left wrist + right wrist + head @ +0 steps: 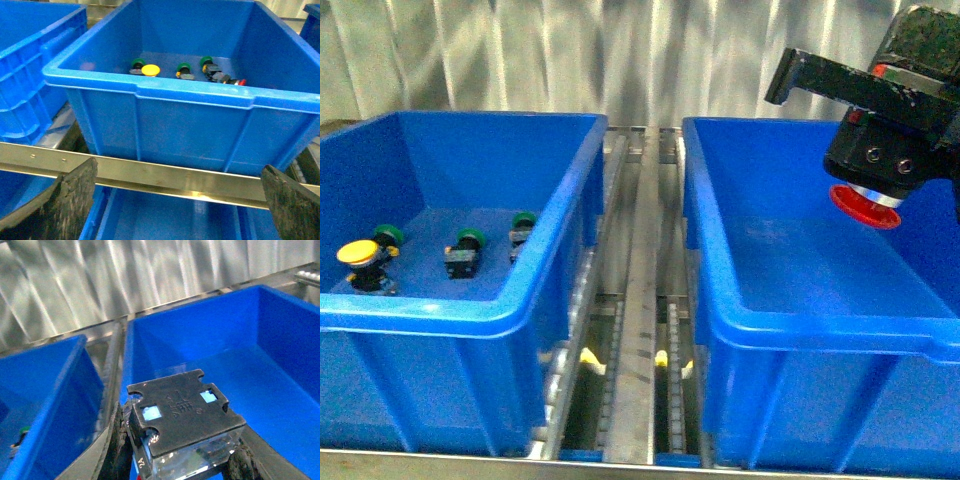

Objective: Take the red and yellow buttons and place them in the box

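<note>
We note the right gripper [876, 168] clamped on the red button [865, 207], cap down, above the box [820, 325]. Left gripper [179, 167] hangs spread wide, empty. The yellow button [358, 252] sits in the other crate [440, 312] beside the green-capped switches [470, 240].

Bright blue box [820, 324], matching blue crate [420, 310], red button cap [865, 208], yellow cap [357, 251] (dark body below), green caps [470, 237], silvery rails [640, 300]
</note>
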### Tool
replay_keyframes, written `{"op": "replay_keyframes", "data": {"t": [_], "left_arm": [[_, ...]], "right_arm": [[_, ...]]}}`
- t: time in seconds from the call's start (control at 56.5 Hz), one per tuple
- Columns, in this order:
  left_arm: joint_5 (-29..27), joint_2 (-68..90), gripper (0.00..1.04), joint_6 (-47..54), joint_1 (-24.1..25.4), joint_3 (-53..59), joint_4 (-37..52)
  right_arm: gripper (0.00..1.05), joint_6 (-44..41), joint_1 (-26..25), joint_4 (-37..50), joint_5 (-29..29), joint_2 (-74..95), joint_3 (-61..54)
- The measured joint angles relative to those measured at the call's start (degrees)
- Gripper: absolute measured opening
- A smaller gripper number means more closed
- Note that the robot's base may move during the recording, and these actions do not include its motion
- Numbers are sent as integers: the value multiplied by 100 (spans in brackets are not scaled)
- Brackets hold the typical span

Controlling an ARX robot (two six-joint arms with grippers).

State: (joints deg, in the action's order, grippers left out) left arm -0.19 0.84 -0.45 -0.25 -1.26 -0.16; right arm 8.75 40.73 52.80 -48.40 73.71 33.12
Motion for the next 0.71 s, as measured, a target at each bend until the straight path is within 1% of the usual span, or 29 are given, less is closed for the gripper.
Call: {"op": "replay_keyframes", "data": {"t": [0.142, 0.425, 0.708], "left_arm": [[7, 0, 97, 0, 0, 0, 4], [11, 0, 97, 0, 0, 0, 9], [17, 0, 97, 0, 0, 0, 13]], "right_arm": [[38, 9, -79, -7, 2, -87, -46], [38, 116, -485, -199, 140, -538, -291], [38, 376, -1220, -400, 560, -949, -586]]}}
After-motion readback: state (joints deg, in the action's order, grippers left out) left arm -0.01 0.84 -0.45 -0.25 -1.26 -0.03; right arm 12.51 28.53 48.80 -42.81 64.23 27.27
